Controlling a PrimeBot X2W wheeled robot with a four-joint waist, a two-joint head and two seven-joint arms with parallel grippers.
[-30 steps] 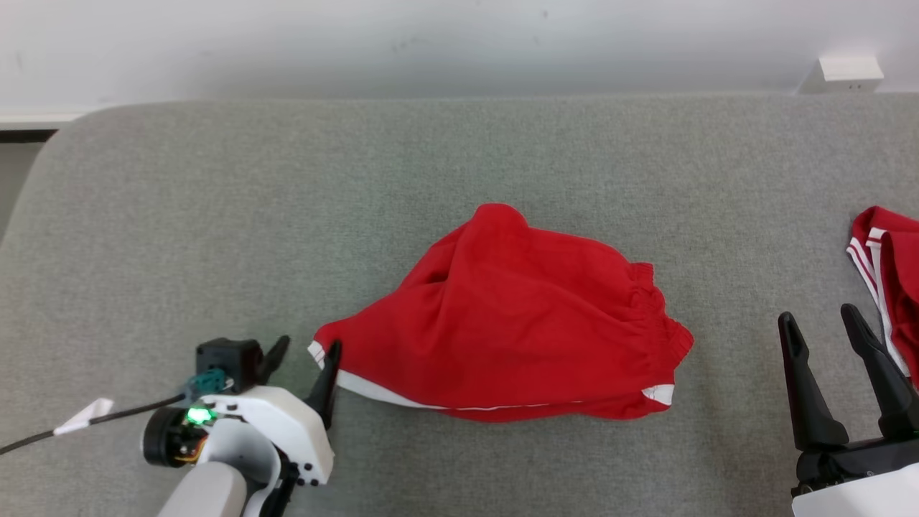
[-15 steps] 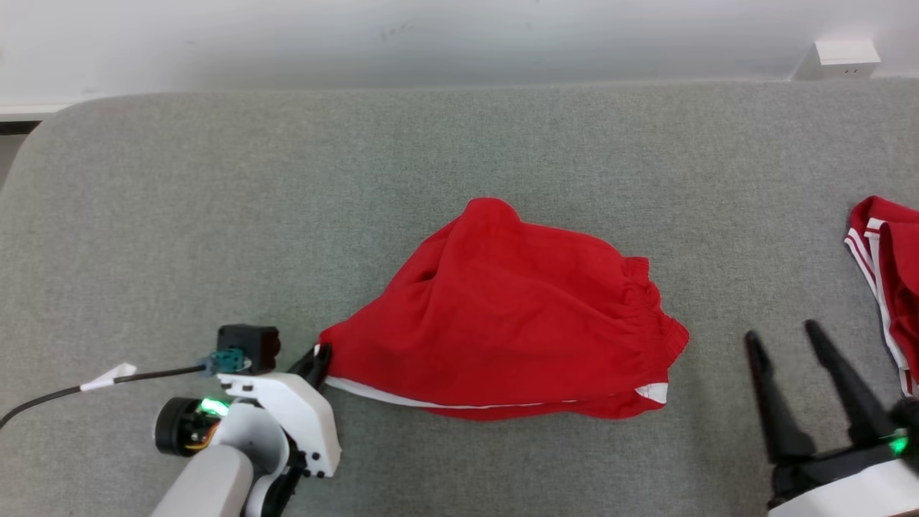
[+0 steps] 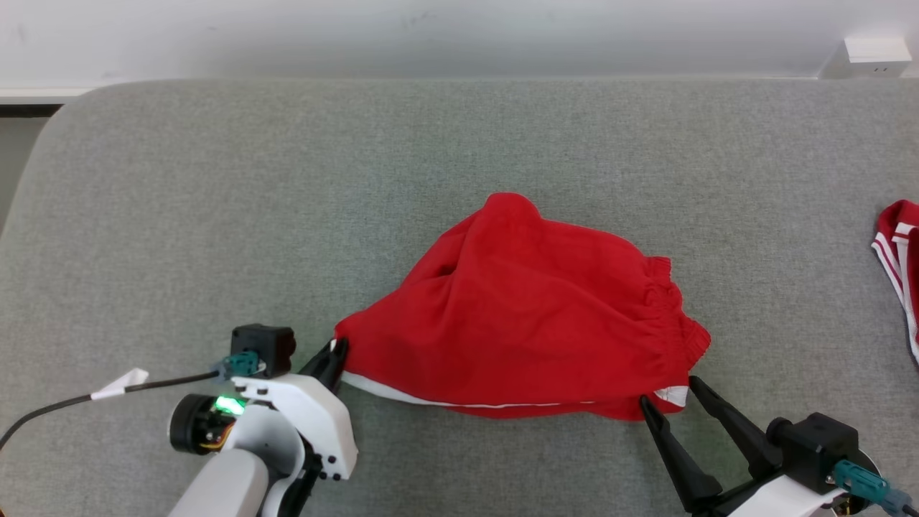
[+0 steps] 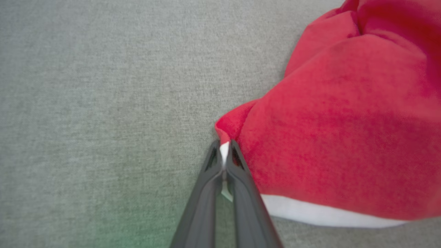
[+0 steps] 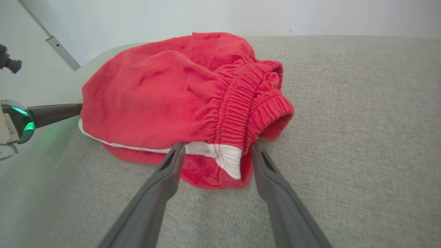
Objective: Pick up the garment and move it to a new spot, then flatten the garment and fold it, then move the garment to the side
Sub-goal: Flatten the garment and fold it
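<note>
Head view: saw a grey upholstered surface (image 3: 215,215) spanning nearly the whole frame, with a pale wall (image 3: 431,36) behind its far edge. Found the red shorts (image 3: 531,316) lying rumpled near the middle of that surface, elastic waistband toward the robot's right, white-trimmed hem along the near edge. Noted the right gripper (image 3: 668,393) at the shorts' near right corner, fingers spread wide. Confirmed from the right wrist view a wide straddle of the white-patched corner, one dark finger on each side; could not tell contact with the cloth. Noted the left gripper (image 3: 337,352) at the shorts' left corner. Confirmed from the left wrist view fingers pressed together, pinching the white tip of the hem. Spotted a second red garment (image 3: 897,258) with white stripes at the right edge, well apart from the shorts. Traced a black cable (image 3: 57,409) from the left edge toward the left wrist. Made out a white socket box (image 3: 872,54) at upper right against the wall. Picked out a small white tag (image 3: 120,383) on the cable.
</note>
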